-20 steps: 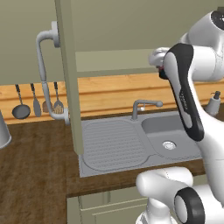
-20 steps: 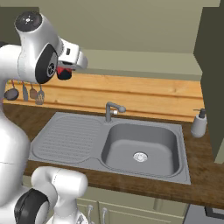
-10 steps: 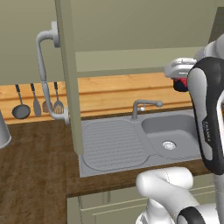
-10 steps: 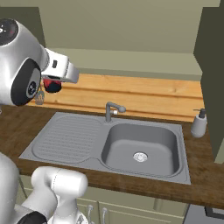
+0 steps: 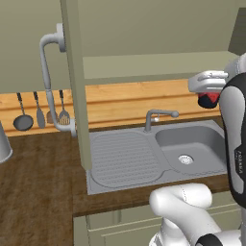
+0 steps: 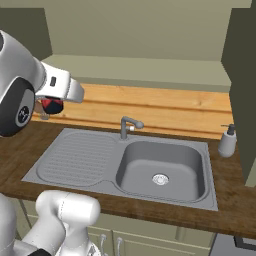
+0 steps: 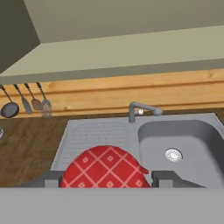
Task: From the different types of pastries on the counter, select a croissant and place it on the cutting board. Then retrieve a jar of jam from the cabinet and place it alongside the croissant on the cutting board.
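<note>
Gripping a jam jar [image 7: 104, 167] with a red checked lid, the tool [image 7: 105, 177] hangs short of the grey sink [image 5: 192, 144]. Utensils [image 5: 41, 113] hang on the wall past the wooden worktop [image 5: 38, 173].

thing: jam jar [image 7: 105, 167] | look: red lid with thin pale checks | state: pinched between the 2 dark fingers [image 7: 168, 178] of the hand [image 7: 104, 181] | pose: lid faces the camera | place: up in the air, in front of the counter
</note>
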Controlling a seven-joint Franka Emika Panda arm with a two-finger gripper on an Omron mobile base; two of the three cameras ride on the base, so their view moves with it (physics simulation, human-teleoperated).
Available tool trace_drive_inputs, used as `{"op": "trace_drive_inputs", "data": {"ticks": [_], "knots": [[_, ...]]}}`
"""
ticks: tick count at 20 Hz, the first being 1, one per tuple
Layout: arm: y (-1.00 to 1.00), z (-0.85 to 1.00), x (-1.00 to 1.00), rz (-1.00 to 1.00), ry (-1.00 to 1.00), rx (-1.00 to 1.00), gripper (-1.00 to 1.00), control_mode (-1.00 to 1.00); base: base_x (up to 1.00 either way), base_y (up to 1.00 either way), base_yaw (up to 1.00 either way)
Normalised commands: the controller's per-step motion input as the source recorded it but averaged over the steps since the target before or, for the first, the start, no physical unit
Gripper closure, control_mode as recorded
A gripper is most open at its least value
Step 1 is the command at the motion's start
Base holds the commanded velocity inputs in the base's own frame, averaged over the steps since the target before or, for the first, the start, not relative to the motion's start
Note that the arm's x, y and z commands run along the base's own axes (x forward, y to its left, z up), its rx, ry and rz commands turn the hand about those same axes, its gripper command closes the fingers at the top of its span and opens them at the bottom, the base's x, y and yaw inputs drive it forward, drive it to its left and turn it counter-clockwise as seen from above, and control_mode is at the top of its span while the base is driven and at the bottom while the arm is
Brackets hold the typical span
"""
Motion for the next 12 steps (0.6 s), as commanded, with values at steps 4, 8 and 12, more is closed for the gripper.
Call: {"op": "trace_drive_inputs", "data": {"ticks": [4, 8, 12], "knots": [[0.0, 0.0, 0.0, 0.0, 0.0, 0.0, 1.0, -1.0, 0.0, 0.0, 0.0], [0.0, 0.0, 0.0, 0.0, 0.0, 0.0, 1.0, 1.0, -0.01, 0.0, 0.0], [0.0, 0.0, 0.0, 0.0, 0.0, 0.0, 1.0, 1.0, -0.69, 0.0, 0.0]]}}
